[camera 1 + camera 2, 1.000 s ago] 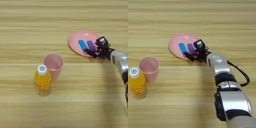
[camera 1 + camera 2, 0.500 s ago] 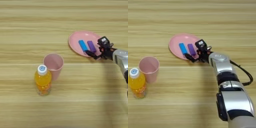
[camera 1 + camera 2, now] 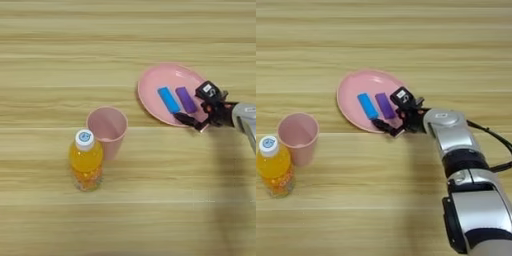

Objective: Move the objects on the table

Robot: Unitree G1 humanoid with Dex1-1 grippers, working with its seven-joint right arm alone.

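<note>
- Left eye view: the wooden worktop [image 3: 60, 50] fills the shot, and the pink plate [image 3: 155, 80] sits right of centre.
- On the plate lie two blocks side by side, close but apart: the blue block [image 3: 169, 99] on the left, the purple block [image 3: 186, 99] on the right, both slanted the same way.
- The gripper [image 3: 198, 107] reaches in from the right edge at the plate's near right rim; its fingers are spread, one black finger [image 3: 186, 119] lying low over the rim, the other up by the purple block's right end. It pinches nothing.
- Over to the left stands the pink cup [image 3: 107, 131], upright, mouth open to the camera.
- Just in front of it, a touch to the left, stands the juice bottle [image 3: 86, 162], white cap on, upright; whether it touches the cup I cannot tell.
- Right eye view: same scene, and now the silver forearm [image 3: 453, 140] shows in full, running up from the bottom right corner to the plate [image 3: 348, 90].
- The gripper [image 3: 393, 112] is open here too, straddling the rim just right of the purple block [image 3: 385, 105]; whether it touches the block is unclear.
- Cup [image 3: 299, 137] and bottle [image 3: 274, 166] sit at the far left, well apart from the plate.
</note>
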